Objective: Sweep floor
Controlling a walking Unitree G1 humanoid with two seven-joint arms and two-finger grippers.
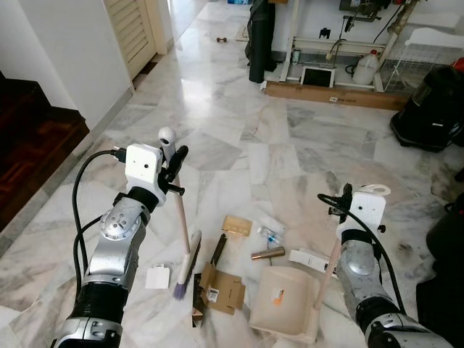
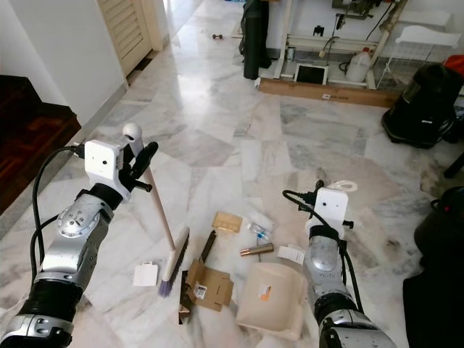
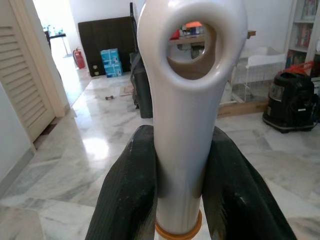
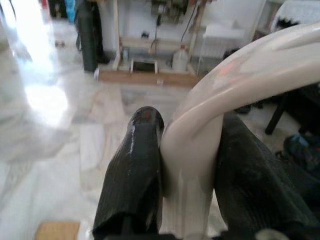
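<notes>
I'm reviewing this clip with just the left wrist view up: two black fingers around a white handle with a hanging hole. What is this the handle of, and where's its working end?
Observer: It's a broom; the left hand grips the top of its stick, and the bristles rest on the marble floor beside a small white card.
Operator: Any debris near it?
Observer: Yes, a torn cardboard piece lies just right of the bristles, with a brown tube further right.
Operator: What's the other arm doing?
Observer: The right hand is closed on the upright handle of a beige dustpan, which sits on the floor by the cardboard.
</notes>
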